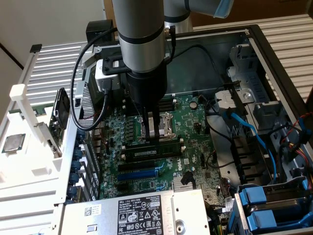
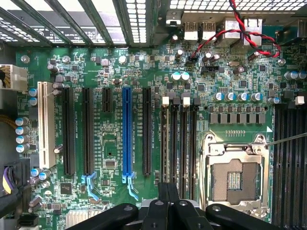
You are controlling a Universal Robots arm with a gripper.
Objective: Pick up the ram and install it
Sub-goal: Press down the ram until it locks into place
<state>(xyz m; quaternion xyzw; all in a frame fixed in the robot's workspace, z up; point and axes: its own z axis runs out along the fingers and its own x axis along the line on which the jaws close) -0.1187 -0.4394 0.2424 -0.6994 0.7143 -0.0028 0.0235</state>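
Green ram, likely light, stiff and fragile, is standing at six o'clock of the socket; fingers are pressing together at its top edge mid-length, the safest hold.

Arm cut off by exterior view's upper edge, processor socket partly hidden behind hand, contact between hand and ram not discernible, power supply label print too small to read.

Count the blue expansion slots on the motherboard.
1: the blue slot lies between a short black slot and a long black slot; the tool may hide more.
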